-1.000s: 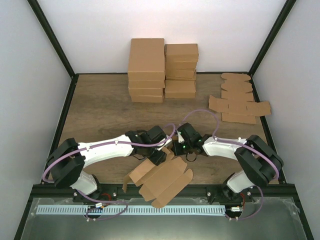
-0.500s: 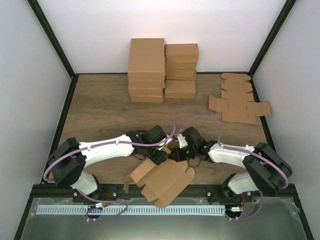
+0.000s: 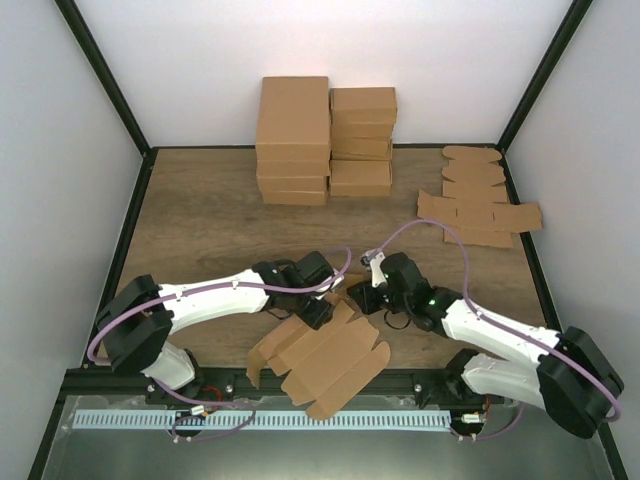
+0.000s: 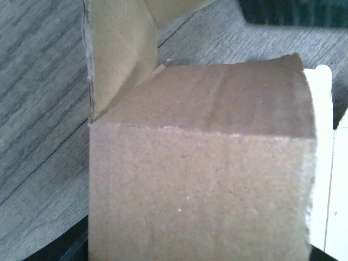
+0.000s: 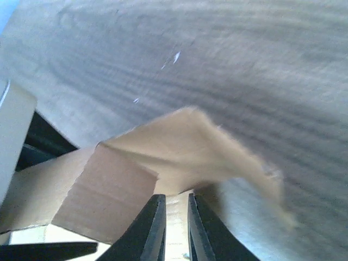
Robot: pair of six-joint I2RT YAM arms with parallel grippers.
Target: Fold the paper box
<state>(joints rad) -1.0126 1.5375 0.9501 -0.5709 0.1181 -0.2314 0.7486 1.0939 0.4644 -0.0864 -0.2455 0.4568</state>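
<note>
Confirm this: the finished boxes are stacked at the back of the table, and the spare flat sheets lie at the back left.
Wrong side. The top external view shows the spare flat sheets at the back right, not left. The finished boxes are indeed stacked at the back of the table.

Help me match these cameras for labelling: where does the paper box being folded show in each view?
Top external: paper box at bottom centre, between the two arms.
Left wrist: fills most of the frame, very close up.
Right wrist: lower left to centre, just above the right fingers.
Shared landmark: the wood-grain table, seen behind the box in every view.
</note>
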